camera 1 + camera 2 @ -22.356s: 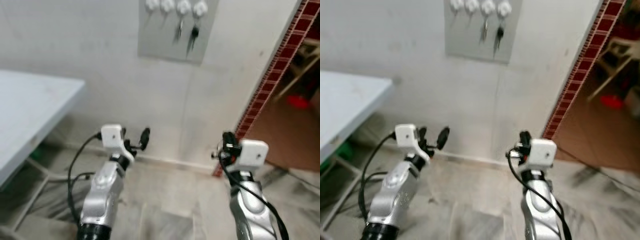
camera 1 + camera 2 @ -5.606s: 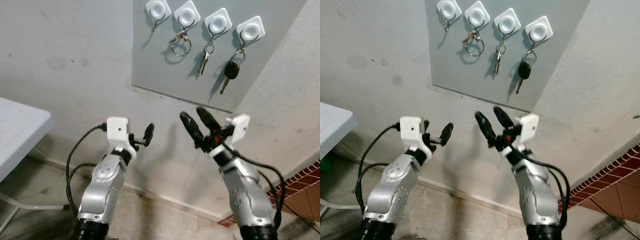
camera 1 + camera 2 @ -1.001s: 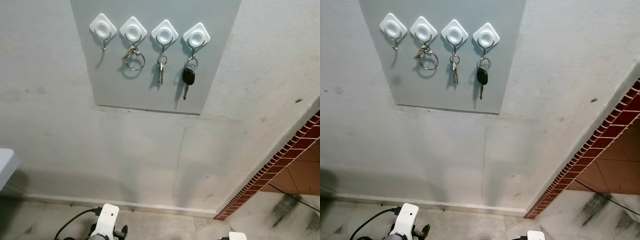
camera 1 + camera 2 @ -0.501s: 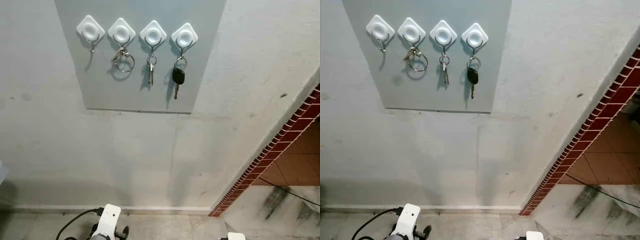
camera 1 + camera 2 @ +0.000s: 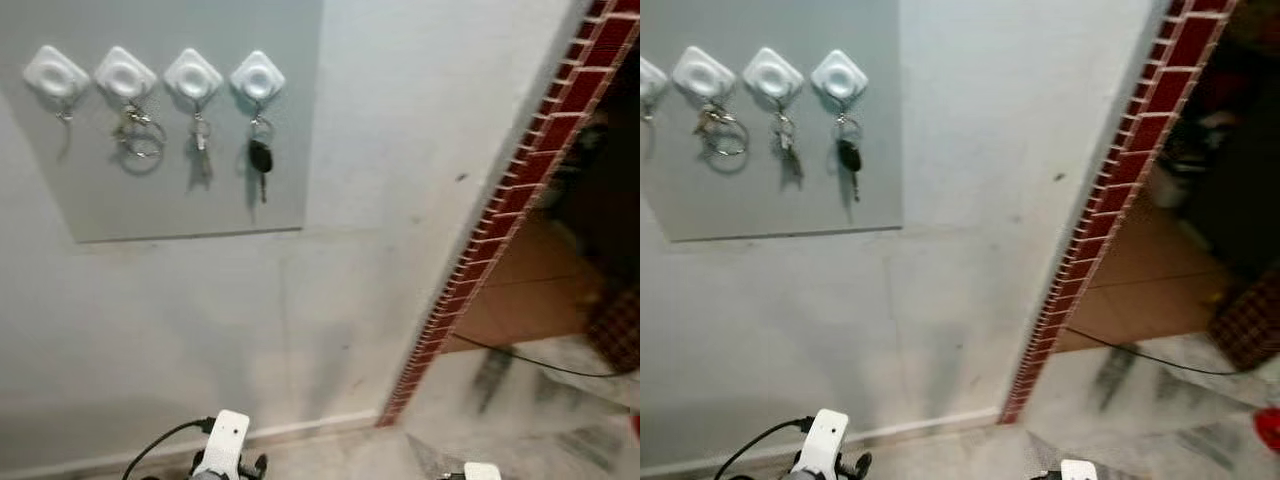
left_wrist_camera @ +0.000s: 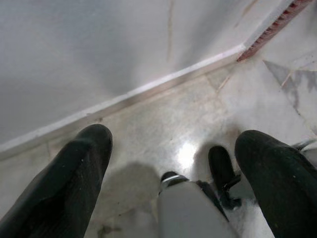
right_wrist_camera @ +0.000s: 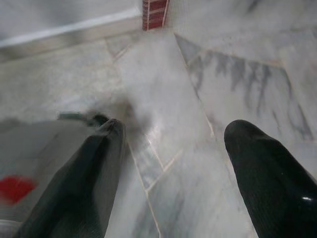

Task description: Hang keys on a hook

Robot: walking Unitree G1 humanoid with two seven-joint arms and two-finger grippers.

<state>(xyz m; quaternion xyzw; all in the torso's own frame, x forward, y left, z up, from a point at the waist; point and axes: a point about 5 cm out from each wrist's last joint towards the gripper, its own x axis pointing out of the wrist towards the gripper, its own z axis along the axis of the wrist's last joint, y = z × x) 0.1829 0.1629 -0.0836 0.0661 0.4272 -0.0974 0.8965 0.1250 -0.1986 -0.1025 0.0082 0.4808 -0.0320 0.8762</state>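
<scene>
Since a moment ago only the camera has swung right; keys (image 5: 259,160) hang unmoved on white hooks (image 5: 257,76) on the grey board (image 5: 290,150). Left gripper (image 6: 173,163) and right gripper (image 7: 171,148) hang low, fingers spread wide, empty, above marble floor (image 7: 233,84).

We face a grey wall panel (image 5: 190,190) with four white diamond-shaped hooks (image 5: 192,75). Three carry keys, among them a black-headed car key (image 5: 260,160). A red brick edge (image 5: 490,250) runs diagonally on our right.

I see a grey wall panel (image 5: 180,190) carrying four white hooks (image 5: 257,75); three hold keys (image 5: 260,160), the leftmost looks bare, though it's blurred.
</scene>
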